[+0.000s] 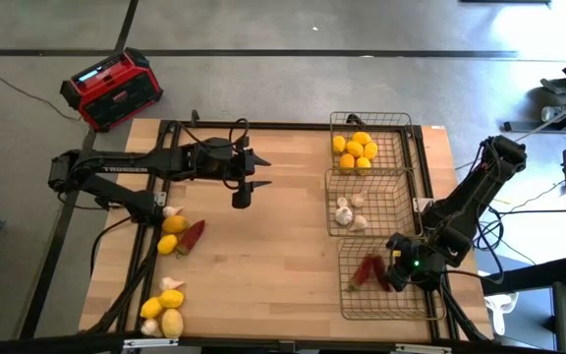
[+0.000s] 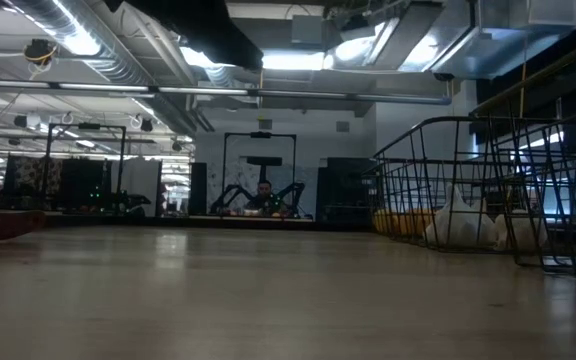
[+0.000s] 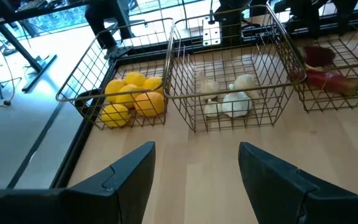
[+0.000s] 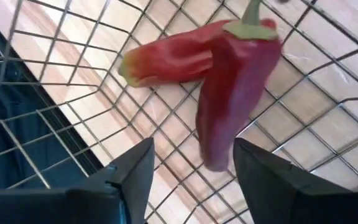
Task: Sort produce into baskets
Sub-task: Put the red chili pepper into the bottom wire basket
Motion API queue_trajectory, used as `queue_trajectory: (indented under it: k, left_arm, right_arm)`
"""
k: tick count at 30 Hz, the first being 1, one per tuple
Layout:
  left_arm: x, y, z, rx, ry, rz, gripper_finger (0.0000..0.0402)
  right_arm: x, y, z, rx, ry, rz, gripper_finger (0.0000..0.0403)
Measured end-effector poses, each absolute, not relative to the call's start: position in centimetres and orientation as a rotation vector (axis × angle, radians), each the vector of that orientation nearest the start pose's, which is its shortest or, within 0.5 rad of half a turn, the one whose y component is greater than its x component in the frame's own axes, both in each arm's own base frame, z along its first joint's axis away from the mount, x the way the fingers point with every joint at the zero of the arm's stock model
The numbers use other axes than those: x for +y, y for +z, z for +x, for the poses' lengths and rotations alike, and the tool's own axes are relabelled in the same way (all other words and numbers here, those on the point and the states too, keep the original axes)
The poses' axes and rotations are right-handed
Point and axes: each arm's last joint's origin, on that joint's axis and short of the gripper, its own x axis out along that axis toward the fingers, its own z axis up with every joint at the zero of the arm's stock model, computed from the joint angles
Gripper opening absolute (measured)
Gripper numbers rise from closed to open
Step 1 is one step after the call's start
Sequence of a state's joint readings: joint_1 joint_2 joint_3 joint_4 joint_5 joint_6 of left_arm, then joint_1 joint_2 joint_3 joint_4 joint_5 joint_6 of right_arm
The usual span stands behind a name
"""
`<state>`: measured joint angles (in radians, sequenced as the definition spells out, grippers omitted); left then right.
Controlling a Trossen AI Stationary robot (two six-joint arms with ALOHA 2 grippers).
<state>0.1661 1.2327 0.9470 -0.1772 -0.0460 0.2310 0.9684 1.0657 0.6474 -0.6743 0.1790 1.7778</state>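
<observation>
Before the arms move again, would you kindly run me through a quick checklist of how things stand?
1. Right gripper open above the peppers in the near basket: ok.
2. Both peppers lying free on the mesh: not yet, one is still dropping in.
3. Left gripper open and empty: ok.
4. Garlic alone in the middle basket: ok.
5. All produce sorted: not ok, a loose pile remains on the table.
</observation>
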Motion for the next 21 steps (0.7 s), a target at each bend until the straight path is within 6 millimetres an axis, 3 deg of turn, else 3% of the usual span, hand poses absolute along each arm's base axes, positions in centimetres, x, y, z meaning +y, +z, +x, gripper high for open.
queue_trajectory:
  k: [4,10,15,21]
  left_arm:
    - [4.6,29.8,26.7,0.485,0.154,0.199,0.0227]
    - [4.6,29.8,26.7,0.484,0.153,0.2,0.0227]
    - [4.5,29.8,26.7,0.483,0.158,0.169,0.0227]
    - [4.2,29.2,26.4,0.549,0.146,0.141,0.0227]
  right_arm:
    - [15.3,21.9,11.1,1.166,-0.254,0.996,0.0208]
    - [15.7,27.1,12.2,0.924,-0.141,1.031,0.0187]
    - [14.6,30.4,13.9,0.629,-0.145,0.809,0.0182]
    - [11.9,30.7,16.2,0.503,-0.282,0.53,0.0182]
